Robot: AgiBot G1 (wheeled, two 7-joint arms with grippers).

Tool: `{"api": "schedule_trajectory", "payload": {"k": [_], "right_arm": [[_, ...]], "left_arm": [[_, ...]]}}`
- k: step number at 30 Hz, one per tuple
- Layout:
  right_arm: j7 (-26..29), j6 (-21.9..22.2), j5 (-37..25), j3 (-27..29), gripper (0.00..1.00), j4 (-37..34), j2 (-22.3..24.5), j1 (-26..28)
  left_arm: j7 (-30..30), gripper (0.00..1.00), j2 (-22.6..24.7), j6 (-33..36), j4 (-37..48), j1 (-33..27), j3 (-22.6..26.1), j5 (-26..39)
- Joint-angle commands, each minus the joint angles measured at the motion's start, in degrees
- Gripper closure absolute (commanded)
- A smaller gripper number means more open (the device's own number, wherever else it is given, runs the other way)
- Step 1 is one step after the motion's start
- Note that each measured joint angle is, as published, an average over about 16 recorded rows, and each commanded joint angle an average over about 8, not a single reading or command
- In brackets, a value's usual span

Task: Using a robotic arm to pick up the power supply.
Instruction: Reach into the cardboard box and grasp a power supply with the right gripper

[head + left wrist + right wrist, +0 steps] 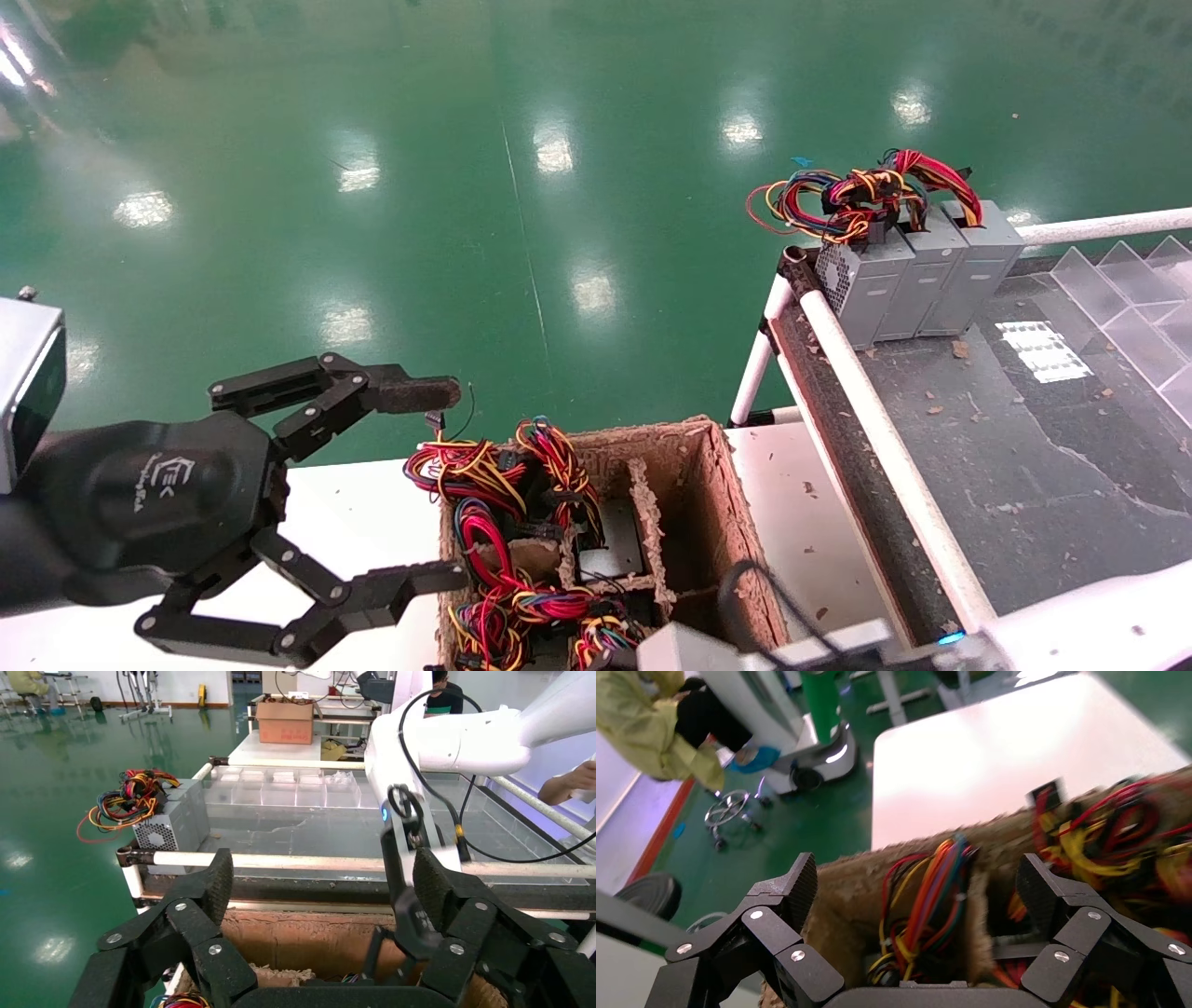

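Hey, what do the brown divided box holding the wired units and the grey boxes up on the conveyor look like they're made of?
The brown divided box looks like moulded paper pulp or rough fibreboard: matte, with fuzzy, crumbling edges and flakes shed nearby. The grey rectangular power supplies on the conveyor appear to be sheet metal with a dull finish, one side perforated with vent holes, and plastic-insulated coloured wires on top.

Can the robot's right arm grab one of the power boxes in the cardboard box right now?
Probably yes. The right gripper hangs open right above the brown box, with wires between it and the power supply below. Tangled wires in the compartments may catch its fingers, though.
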Motion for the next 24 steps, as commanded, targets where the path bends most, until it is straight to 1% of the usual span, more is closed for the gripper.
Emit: {"api": "schedule_trajectory", "payload": {"k": [1,8,24], "right_arm": [[0.1,-0.2,-1.1,-1.0,1.0,0.0,-0.8,-0.2],[0.1,1.4,-3.8,-2.4,1.0,0.1,-2.2,-1.2],[0.5,4.4,-6.2,-3.4,1.0,0.3,-4.9,-1.9]], "left_arm": [[0.0,0.0,0.0,0.0,0.0,0.0,0.0,0.0],[0.0,0.0,0.0,0.0,0.0,0.0,0.0,0.0],[0.0,0.0,0.0,0.0,0.0,0.0,0.0,0.0]]}}
